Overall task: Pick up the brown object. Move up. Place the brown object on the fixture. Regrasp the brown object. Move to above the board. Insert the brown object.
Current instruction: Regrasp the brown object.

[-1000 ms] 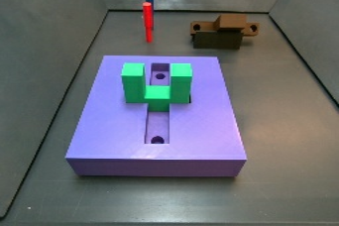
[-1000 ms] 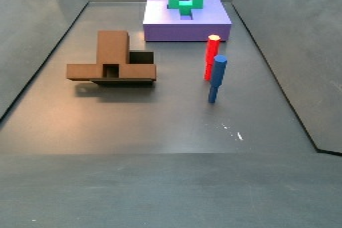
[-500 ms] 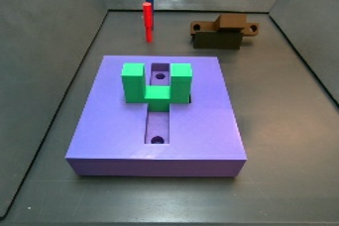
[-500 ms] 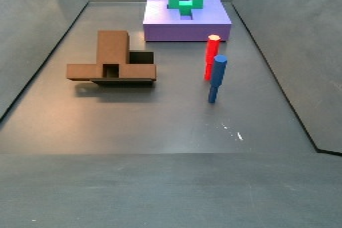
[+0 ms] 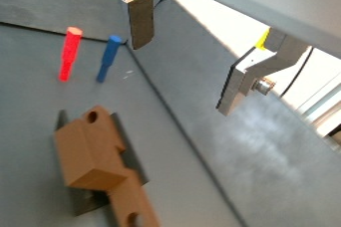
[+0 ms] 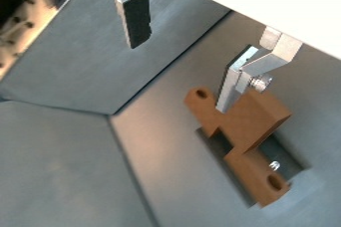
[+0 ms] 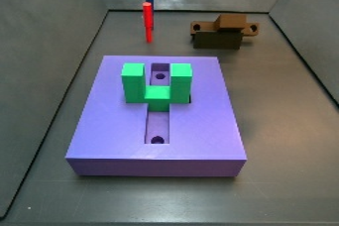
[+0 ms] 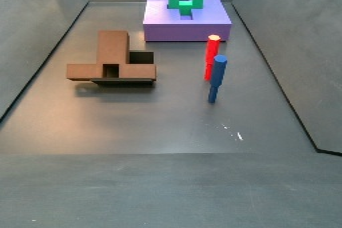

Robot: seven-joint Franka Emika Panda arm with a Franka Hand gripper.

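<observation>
While the gripper [image 5: 200, 57] shows clearly only in the wrist views, its two silver fingers stand wide apart with nothing between them; one finger [image 6: 131, 12] and the other finger [image 6: 244, 75] are both clear of every piece. In both wrist views the gripper hangs above the grey floor, over and slightly to one side of the brown pieces, not touching them. One side view shows just the gripper's fingertips at its top edge.

The brown bar [image 5: 96, 149] lies across the darker brown block [image 5: 83, 203], resting on top of it; a round hole is visible near one end of the bar in a wrist view [image 6: 200, 98]. In a side view the same bar [image 8: 112, 49] sits on the block [image 8: 104, 73] on the floor, well apart from the purple board [image 8: 214, 27]. From the opposite side, the bar and block [image 7: 221, 34] appear near the far wall, behind the board [image 7: 205, 121].

The board carries a green U-shaped block [image 7: 155, 81] standing over its lengthwise slot [image 7: 158, 121], with a round hole visible in the slot on either side of the green block.

A red peg [image 8: 211, 56] and a blue peg [image 8: 218, 78] stand upright just beside each other on the floor, between the board and the far wall in that view. Both pegs also appear in a wrist view, red [image 5: 68, 53] and blue [image 5: 108, 58].
</observation>
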